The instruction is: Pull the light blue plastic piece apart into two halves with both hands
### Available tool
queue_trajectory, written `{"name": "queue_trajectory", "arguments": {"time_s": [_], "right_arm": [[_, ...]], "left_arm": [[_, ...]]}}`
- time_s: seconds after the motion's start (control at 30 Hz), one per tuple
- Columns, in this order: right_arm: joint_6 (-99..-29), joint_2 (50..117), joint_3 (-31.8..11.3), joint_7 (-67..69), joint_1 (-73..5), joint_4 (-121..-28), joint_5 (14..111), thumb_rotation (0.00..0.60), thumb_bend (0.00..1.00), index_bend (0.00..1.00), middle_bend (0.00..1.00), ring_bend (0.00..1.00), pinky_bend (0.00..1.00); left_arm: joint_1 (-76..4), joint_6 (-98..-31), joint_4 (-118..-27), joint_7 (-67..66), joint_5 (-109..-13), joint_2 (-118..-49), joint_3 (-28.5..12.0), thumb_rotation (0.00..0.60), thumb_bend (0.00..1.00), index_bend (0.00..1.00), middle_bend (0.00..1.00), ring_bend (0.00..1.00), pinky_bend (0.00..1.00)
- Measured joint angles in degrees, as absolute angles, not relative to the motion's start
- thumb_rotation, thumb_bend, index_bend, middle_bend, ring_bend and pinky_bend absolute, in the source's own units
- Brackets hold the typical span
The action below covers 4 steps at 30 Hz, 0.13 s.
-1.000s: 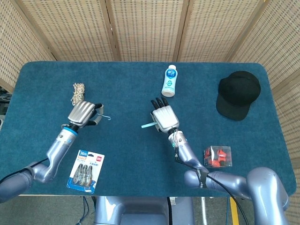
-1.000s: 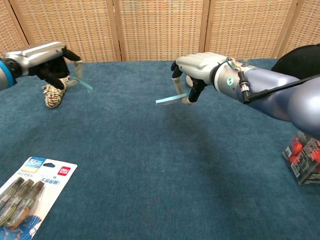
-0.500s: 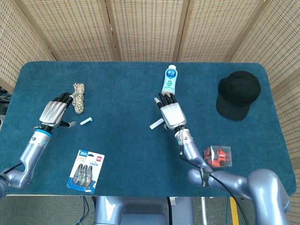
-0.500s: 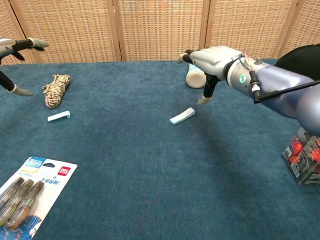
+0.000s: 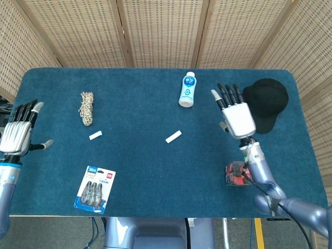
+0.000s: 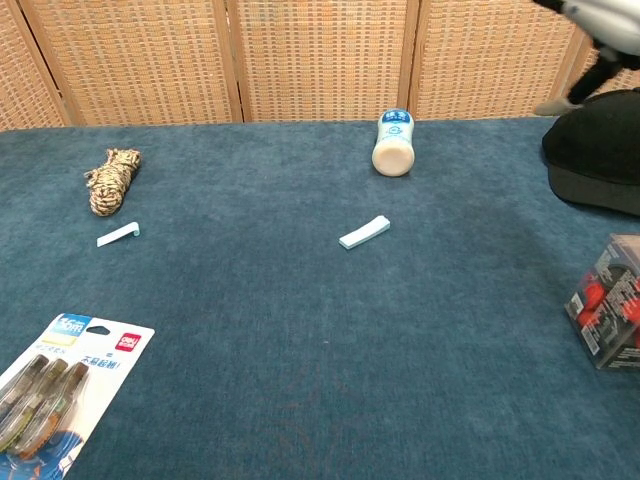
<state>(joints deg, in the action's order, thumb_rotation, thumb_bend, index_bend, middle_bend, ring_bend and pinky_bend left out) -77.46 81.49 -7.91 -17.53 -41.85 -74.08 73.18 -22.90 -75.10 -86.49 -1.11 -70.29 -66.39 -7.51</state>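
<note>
The light blue plastic piece lies in two separate halves on the blue tablecloth. One half (image 5: 95, 135) (image 6: 117, 235) rests at the left, just below the rope bundle. The other half (image 5: 173, 136) (image 6: 364, 232) lies near the table's middle. My left hand (image 5: 18, 134) hovers at the far left edge, fingers spread and holding nothing; the chest view does not show it. My right hand (image 5: 236, 113) is raised at the right beside the black cap, fingers spread and empty; only its edge (image 6: 598, 20) shows in the chest view.
A coiled rope bundle (image 5: 86, 108) lies at the left, a white bottle (image 5: 187, 89) on its side at the back centre. A black cap (image 5: 267, 101) sits at the right. A pack of pens (image 5: 95, 189) lies front left, a clear box of red items (image 5: 238, 174) front right.
Both hands released their halves onto the cloth and pulled away, the left to the far left edge, the right up and right toward the cap. The halves now lie still.
</note>
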Motion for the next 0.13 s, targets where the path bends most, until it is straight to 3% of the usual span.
{"name": "queue_trajectory", "arguments": {"time_s": [0.13], "right_arm": [[-83.28,78.94,-4.09,-11.95,-35.98,-75.5,77.98,0.6,0.0,0.0,0.0,0.0,0.0]], "left_arm": [[-17.16,-82.25,-91.31,-2.14,-70.5,-65.83,-5.79,0.6,0.0,0.0,0.0,0.0,0.0]]}}
